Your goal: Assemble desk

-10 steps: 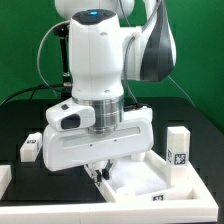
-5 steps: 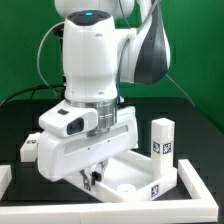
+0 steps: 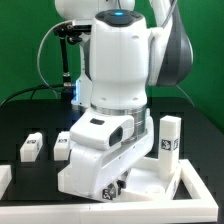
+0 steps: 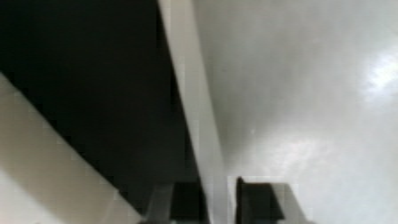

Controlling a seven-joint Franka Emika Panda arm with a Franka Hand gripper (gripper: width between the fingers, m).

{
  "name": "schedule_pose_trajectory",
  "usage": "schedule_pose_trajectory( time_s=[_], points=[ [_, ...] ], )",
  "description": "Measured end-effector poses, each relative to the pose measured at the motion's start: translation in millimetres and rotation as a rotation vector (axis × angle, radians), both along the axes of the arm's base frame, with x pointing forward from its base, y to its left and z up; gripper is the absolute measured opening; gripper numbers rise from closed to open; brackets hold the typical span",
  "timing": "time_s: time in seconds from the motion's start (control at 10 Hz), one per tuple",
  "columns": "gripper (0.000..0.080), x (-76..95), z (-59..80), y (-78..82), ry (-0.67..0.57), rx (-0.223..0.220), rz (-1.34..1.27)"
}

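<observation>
Exterior view: my gripper (image 3: pixel 112 188) sits low at the desk top panel (image 3: pixel 182 182), with a leg post (image 3: pixel 170 146) upright at its corner. Wrist view: the panel edge (image 4: pixel 210 120) runs between narrow jaws, but I cannot tell if they pinch it. I'd keep that edge centred and slide gently.

- Exterior view: close and low, facing the arm (image 3: pixel 120 80) across the black tabletop (image 3: pixel 25 115).
- Wrist view: pressed close against the white desk panel (image 4: pixel 302 120), which both views share.

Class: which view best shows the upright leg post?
The exterior view: the upright leg post stands at the exterior view's right, tag visible. The wrist view shows a white surface, a dark area and the finger tips, no post.
</observation>
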State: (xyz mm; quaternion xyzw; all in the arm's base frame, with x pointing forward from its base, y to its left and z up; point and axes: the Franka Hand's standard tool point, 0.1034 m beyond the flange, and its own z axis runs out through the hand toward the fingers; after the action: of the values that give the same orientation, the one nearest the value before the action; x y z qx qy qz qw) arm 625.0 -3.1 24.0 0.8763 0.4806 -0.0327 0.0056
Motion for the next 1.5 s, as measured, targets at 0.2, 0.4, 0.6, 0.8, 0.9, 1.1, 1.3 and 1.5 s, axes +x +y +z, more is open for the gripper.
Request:
schedule_pose_trajectory(
  time_s=[0.2,0.4,0.6,0.8,0.9,1.1,1.3,1.5],
  points=[
    [0.0069,-0.7,-0.7,-2.0,0.001,0.000,-0.010],
    [0.0067,0.5,-0.7,-1.1,-0.007,-0.001,0.001],
    [0.0067,10.9,1.8,14.7,-0.090,-0.001,0.105],
    [0.0067,19.6,4.1,28.1,-0.132,0.006,0.219],
    [0.0067,20.6,5.5,30.5,-0.137,-0.006,0.207],
    [0.0071,18.1,2.5,25.4,-0.127,-0.014,0.213],
    [0.0071,17.6,1.6,24.4,-0.126,-0.014,0.211],
    [0.0071,19.8,3.5,30.7,-0.139,-0.007,0.247]
  ],
)
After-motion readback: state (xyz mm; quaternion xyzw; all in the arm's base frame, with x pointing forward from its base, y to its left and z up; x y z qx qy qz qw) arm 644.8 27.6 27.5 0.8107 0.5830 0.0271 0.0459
